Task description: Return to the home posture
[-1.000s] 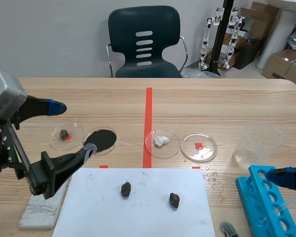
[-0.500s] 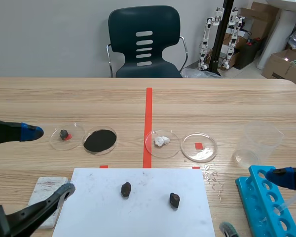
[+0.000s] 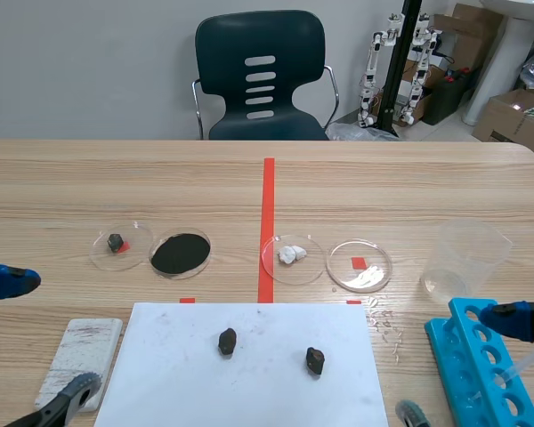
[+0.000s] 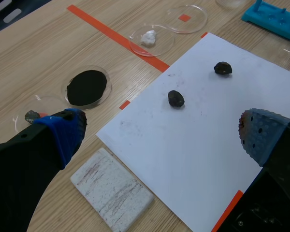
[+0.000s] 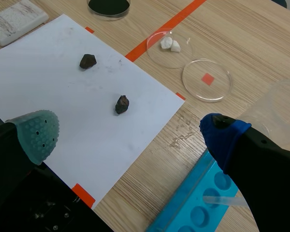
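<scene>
My left gripper (image 3: 43, 336) sits low at the table's near left corner, open and holding nothing; only its blue and grey fingertips show in the scene view. In the left wrist view it (image 4: 162, 133) hangs open beside the white paper sheet (image 4: 203, 130). Two dark rocks (image 4: 176, 98) (image 4: 223, 68) lie ahead of it on the sheet. My right gripper (image 3: 458, 363) is low at the near right, open and empty, by the blue tube rack (image 3: 476, 356). Its own view shows the right gripper (image 5: 130, 133) spread over the paper's corner, with the rocks (image 5: 122, 104) (image 5: 88, 61) ahead.
A white tile (image 3: 78, 360) lies left of the paper. Across the table's middle stand several petri dishes: one with a small dark chip (image 3: 120, 244), one with black powder (image 3: 180, 253), one with white lumps (image 3: 291, 256) and an empty one (image 3: 360, 265). A clear beaker (image 3: 463, 258) stands right.
My left arm has drawn back from above the dishes to the near left corner, staying open. The right arm has not moved.
</scene>
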`<state>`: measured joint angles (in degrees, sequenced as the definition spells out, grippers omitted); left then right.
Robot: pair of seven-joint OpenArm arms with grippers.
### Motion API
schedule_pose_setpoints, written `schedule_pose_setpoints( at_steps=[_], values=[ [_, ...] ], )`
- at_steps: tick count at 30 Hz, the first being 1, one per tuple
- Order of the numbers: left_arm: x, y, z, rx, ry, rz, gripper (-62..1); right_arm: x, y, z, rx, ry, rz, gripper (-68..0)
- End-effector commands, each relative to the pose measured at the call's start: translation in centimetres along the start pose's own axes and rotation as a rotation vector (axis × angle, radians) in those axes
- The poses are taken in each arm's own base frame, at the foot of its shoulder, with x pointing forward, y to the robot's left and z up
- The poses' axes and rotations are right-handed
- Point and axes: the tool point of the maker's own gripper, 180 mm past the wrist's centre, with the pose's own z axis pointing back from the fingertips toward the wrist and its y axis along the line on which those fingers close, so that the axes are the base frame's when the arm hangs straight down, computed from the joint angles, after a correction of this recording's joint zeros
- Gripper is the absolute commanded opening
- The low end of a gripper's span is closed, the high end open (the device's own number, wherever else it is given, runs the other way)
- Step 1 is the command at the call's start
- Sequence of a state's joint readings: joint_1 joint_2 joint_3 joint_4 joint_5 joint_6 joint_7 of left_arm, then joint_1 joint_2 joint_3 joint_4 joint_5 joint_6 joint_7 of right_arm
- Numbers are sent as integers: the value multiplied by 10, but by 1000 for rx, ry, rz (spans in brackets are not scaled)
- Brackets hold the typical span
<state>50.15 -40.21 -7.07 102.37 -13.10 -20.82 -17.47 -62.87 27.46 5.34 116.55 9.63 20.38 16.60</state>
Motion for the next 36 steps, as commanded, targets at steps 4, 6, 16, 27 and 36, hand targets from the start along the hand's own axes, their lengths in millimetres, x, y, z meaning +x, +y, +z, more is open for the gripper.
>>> schedule_pose_setpoints(
  at_steps=[4,6,16,27,36],
  values=[
    [12,2,-2,9,-48,3,14,9,-1,0,1,-34,1,-65],
    [12,2,-2,9,-48,3,14,9,-1,0,1,-34,1,-65],
    [12,1,-2,3,-44,5,14,9,-1,0,1,-34,1,-65],
    [12,-1,-2,-10,-45,9,14,9,-1,0,1,-34,1,-65],
    [12,-1,-2,-9,-45,9,14,9,-1,0,1,-34,1,-65]
  ],
)
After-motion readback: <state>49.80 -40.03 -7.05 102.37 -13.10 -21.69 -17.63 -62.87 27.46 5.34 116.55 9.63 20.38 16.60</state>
